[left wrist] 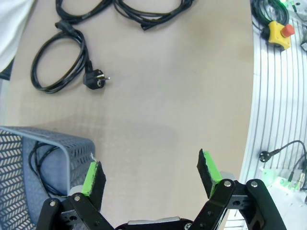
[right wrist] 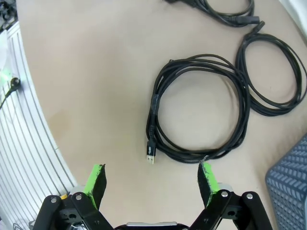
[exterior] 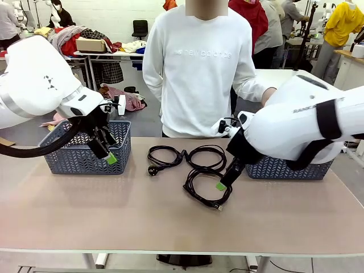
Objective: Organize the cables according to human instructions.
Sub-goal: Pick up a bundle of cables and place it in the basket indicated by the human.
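Note:
Three black cable coils lie mid-table: one with a round plug [exterior: 169,163], one behind the centre [exterior: 207,148], and the nearest [exterior: 199,198]. My right gripper [exterior: 223,183] hangs open just above the nearest coil [right wrist: 153,110], whose small connector points toward its fingers [right wrist: 206,175]. Beyond it lie the second coil [right wrist: 271,113] and the third [right wrist: 230,17]. My left gripper [exterior: 108,154] is open and holds nothing at the front of the left basket [exterior: 85,162]. A fourth cable [left wrist: 41,165] lies inside that basket [left wrist: 53,143]. The plug coil [left wrist: 57,62] is the nearest of the three to the left gripper [left wrist: 149,167].
A second grey basket [exterior: 284,169] stands at the right behind my right arm, its corner [right wrist: 290,191] beside that gripper. A person in a white sweater [exterior: 196,68] stands at the far edge. A yellow emergency-stop box [left wrist: 278,33] sits on the aluminium rail past the table's near edge.

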`<control>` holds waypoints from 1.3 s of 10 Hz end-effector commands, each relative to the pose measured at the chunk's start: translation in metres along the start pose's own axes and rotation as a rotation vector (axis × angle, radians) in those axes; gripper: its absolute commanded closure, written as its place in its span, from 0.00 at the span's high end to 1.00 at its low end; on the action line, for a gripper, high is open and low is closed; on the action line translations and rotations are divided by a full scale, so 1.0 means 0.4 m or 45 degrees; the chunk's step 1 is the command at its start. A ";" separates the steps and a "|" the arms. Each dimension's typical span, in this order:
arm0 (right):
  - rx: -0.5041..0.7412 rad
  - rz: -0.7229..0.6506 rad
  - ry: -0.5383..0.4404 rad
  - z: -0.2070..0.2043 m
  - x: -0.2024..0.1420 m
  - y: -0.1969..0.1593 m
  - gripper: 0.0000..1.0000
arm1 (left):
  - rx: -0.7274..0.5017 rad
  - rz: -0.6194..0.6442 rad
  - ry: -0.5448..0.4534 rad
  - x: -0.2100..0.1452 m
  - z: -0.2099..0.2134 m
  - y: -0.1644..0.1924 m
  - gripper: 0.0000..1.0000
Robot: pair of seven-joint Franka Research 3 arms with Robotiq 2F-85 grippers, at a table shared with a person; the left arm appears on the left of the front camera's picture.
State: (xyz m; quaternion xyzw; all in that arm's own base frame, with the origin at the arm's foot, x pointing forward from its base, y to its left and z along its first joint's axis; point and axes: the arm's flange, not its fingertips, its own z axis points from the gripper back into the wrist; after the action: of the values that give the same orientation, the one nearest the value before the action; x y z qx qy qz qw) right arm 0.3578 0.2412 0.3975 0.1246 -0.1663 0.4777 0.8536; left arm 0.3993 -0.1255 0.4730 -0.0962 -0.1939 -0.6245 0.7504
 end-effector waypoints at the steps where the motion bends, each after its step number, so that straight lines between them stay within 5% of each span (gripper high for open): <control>1: -0.044 -0.006 0.026 -0.073 0.051 -0.003 1.00 | 0.008 0.002 0.000 0.001 0.003 0.006 1.00; 13: -0.047 0.042 0.256 -0.288 0.147 0.010 1.00 | 0.008 0.002 0.000 0.001 0.003 0.006 1.00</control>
State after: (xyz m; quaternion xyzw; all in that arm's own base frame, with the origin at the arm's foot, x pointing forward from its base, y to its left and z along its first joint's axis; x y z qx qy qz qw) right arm 0.3966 0.3228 0.3137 0.0680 -0.1001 0.5052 0.8545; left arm 0.3995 -0.1256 0.4731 -0.0962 -0.1940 -0.6245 0.7504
